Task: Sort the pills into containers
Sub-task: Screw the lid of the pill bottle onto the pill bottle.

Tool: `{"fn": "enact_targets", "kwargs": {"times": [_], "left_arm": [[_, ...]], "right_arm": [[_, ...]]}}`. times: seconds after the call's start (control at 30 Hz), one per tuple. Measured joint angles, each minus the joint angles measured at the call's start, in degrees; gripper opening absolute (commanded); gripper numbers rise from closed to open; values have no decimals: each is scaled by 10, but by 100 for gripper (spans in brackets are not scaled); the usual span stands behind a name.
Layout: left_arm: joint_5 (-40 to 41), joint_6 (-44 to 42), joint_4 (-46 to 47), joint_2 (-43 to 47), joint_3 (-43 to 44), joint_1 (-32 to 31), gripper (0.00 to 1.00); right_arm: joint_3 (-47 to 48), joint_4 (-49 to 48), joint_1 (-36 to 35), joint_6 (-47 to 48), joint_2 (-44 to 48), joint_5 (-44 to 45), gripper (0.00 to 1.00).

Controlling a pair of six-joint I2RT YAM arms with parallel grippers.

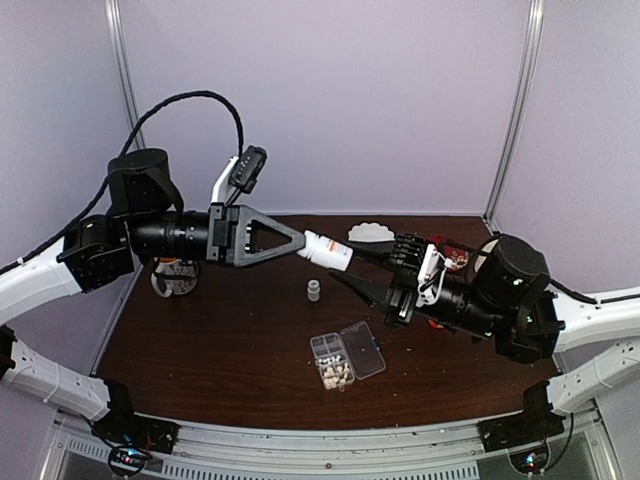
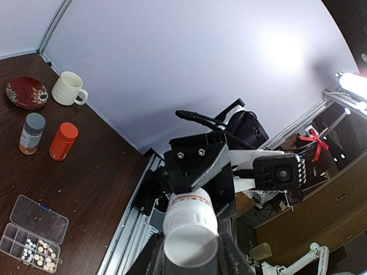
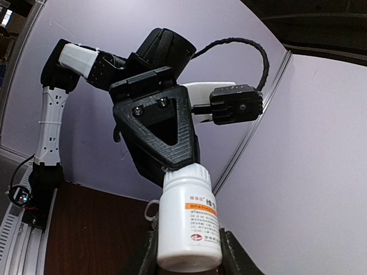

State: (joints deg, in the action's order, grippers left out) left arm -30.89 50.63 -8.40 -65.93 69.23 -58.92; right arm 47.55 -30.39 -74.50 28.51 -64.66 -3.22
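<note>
Pills (image 1: 336, 376) sit in the organiser box (image 1: 362, 351) on the bench (image 1: 200, 340), below the white bottle (image 1: 323, 249) bridging both arms. Left wrist: left gripper (image 2: 192, 253) clamps its top. Right wrist: right gripper (image 3: 189, 255) pinches its body. Uncapping seems the step: twist coaxially, mouth facing sideways.

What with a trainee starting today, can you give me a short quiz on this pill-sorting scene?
1. True or false: the white bottle is lying on the table.
2. What grips the bottle? A. the left gripper alone. B. the right gripper alone. C. both, one at each end.
3. Is the organiser box lid open or shut?

Key: 1 false, it is held above the table. 2 C. 3 open, lying flat beside the cells.
</note>
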Motion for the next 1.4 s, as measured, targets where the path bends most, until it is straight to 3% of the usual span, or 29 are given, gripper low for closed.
{"fn": "enact_targets", "kwargs": {"times": [0.17,0.37,0.57,0.87,1.3,1.4], "left_arm": [[0,-15,0,0,0,0,24],[-27,-118,3,-5,12,0,23],[-75,-289,1,-26,54,1,29],[-116,-554,-52,-47,90,1,24],[-41,-919,-171,-53,120,-7,20],[-7,-974,-194,-58,132,-8,14]], "right_arm": [[0,-4,-7,-9,0,14,0],[1,-23,-3,-135,-1,-20,0],[13,-39,-1,-295,4,-57,0],[11,-23,10,-436,17,-114,0],[7,6,52,-547,12,-175,0],[1,-4,65,-571,5,-182,0]]}}
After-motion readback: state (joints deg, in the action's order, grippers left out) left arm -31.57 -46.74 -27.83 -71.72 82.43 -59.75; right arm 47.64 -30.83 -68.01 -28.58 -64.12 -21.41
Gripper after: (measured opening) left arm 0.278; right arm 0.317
